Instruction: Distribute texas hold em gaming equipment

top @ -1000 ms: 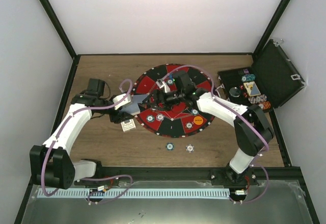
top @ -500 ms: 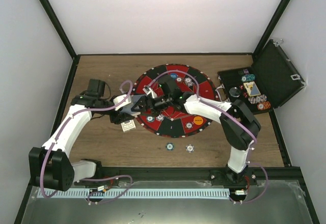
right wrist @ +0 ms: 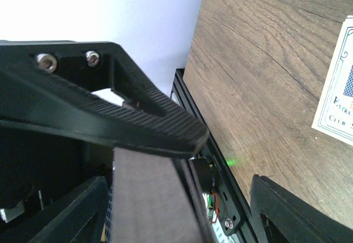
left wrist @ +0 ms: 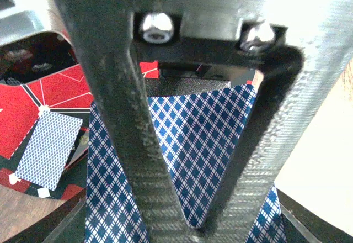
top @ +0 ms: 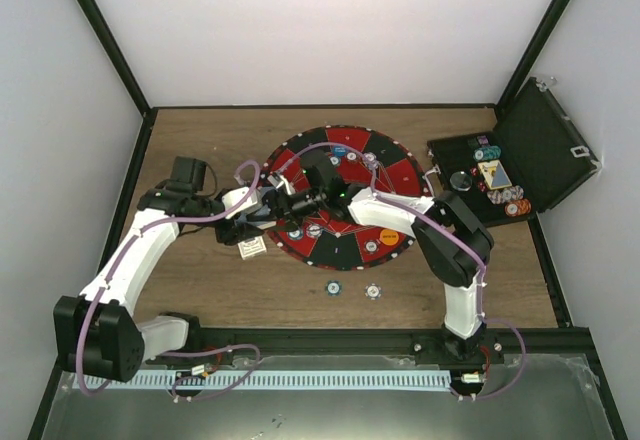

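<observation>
At the 9 o'clock edge of the mat [top: 398,174], the fingertips of our left gripper [left wrist: 193,229] are apart, on either side of a blue-diamond-backed card [left wrist: 201,143], which seems held across its width. The right gripper [top: 292,203] is just beside it, and its fingers are apart, though we cannot tell whether they are moving. The card is light, thin, bendable and slick. We would therefore press on its two sides, gently.
</observation>
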